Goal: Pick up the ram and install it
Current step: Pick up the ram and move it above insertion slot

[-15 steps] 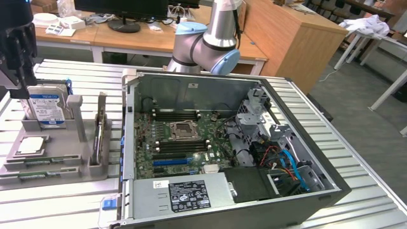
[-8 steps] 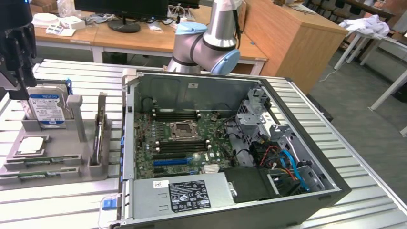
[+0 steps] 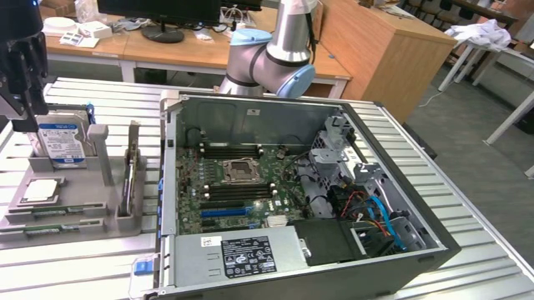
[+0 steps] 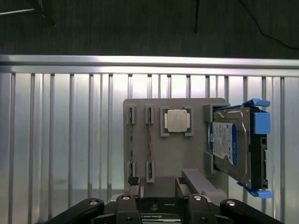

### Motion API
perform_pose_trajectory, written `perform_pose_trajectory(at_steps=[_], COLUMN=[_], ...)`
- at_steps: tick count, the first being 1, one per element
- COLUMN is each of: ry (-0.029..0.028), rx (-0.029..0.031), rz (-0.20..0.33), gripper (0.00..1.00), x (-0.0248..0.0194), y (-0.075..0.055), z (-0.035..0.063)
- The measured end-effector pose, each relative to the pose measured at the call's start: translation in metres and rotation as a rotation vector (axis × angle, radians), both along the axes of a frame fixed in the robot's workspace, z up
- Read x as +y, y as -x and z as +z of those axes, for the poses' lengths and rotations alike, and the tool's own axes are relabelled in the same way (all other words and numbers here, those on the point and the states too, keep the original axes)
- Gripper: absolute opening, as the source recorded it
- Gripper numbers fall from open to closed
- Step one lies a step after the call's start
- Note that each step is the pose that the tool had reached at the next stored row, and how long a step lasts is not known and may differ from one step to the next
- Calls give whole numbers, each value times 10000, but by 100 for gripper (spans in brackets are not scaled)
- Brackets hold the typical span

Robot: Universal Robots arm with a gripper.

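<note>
I look down on a bench [image 3: 75, 94] made of shiny metal slats. A grey holder [image 4: 175, 154] sits by the bench edge on the exterior view's left. The ram [image 4: 149, 140] stands on its thin edge in a slot of that holder. It is a long, thin green stick. A second stick [image 4: 131, 140] just like it stands in the next slot, just beside it. On the ram's other side a small square silver chip [image 4: 176, 121] lies flat in its own little frame. Past the chip, a hard drive [image 4: 231, 142] with a blue label stands on its edge at the end of the holder, with blue clips on its sides. My fingers [image 4: 135, 190] hang up in the air above the holder. They are apart, and there is nothing between them. They do not touch the ram or anything else. An open computer case [image 3: 417, 250] lies in the middle of the bench, close beside the holder. Inside it I see the green board [image 3: 192, 187] with long black slots [image 3: 237, 150] and a grey power box [image 3: 246, 253] with a label. The arm [image 3: 276, 56] stands by the bench edge behind the case.
</note>
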State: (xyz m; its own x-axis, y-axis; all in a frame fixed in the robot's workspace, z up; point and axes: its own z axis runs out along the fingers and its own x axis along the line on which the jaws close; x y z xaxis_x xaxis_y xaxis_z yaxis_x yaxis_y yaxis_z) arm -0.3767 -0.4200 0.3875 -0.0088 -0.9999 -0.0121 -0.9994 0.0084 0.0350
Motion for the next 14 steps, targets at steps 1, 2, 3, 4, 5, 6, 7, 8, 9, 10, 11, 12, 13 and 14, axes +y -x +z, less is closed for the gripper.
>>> perform_pose_trajectory(at_steps=[1,2,3,4,5,6,7,8,9,10,11,12,13,14], ry=[0,1,1,1,1,0,0,0,0,1,0,0,0,0], rx=[0,1,0,1,1,1,0,0,1,1,0,1,0,1], rz=[0,-1,-1,-1,0,0,0,0,0,0,0,0,0,0], gripper=[43,43,43,43,43,43,43,43,43,43,43,43,43,43], x=[0,0,0,0,-1,-1,-1,-1,-1,-1,-1,-2,-2,-2], y=[0,0,0,0,0,0,0,0,0,0,0,-1,0,0], z=[-11,-22,-34,-45,-57,-70,-82,-96,-110,-125,-140,-154,-169,-184])
